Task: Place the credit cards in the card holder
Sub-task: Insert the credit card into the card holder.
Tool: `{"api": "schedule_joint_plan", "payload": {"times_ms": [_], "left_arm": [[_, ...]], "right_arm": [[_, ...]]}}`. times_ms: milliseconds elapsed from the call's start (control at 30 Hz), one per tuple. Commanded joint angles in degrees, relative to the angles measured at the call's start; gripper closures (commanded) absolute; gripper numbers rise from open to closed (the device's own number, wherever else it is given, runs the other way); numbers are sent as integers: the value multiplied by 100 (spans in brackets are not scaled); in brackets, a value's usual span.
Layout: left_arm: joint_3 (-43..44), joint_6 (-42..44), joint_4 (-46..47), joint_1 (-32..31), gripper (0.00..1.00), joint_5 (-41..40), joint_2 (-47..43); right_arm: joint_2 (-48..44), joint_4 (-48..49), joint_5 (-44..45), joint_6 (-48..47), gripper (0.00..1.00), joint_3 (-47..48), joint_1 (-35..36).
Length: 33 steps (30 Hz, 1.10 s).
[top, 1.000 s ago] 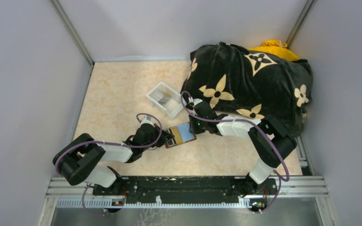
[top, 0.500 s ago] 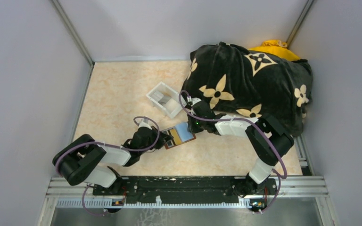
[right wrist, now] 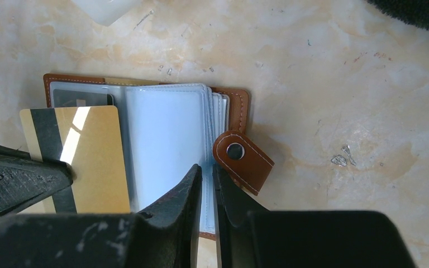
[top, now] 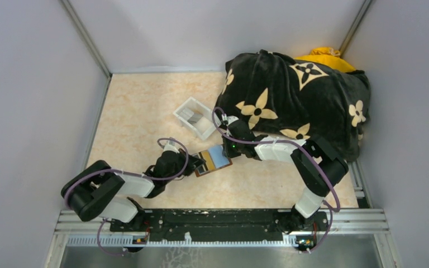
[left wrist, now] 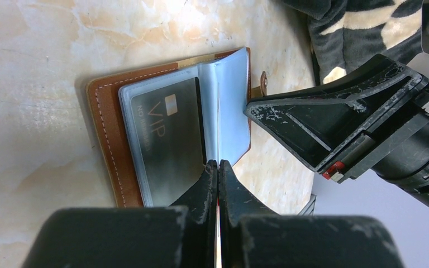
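The brown leather card holder (top: pixel 213 161) lies open on the table, clear sleeves up. It also shows in the left wrist view (left wrist: pixel 106 128) and the right wrist view (right wrist: pixel 239 109), snap tab to the right. A grey VIP card (left wrist: pixel 167 139) sits in its left sleeve. My left gripper (top: pixel 199 166) is shut on a gold card with a black stripe (right wrist: pixel 86 159), held at the holder's left page; in the left wrist view the gripper (left wrist: pixel 218 164) shows that card edge-on. My right gripper (right wrist: pixel 205 170) is shut, its tips on the sleeves' right edge.
A clear plastic tray (top: pixel 196 118) with more cards stands behind the holder. A black blanket with tan flowers (top: pixel 299 95) covers a heap at the back right, over something yellow (top: pixel 324 54). Grey walls close in both sides.
My left gripper has stayed about in place with the gold card. The right arm and the card holder have hardly moved.
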Motion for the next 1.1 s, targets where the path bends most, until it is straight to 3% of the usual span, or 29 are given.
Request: {"api": "schedule_joint_plan", "payload": {"times_ms": [0,567,1067], "left_arm": [[-93,14,556,-31,100,5,187],[-90,-49,848,-32,100,-78,477],[-281,-316,1666,-32,100,-139,947]], "right_arm": [[-3,-87,164,9,86,80,58],[11,-87,167,8,86,57,58],[30,-104,159,-8,86,57,62]]}}
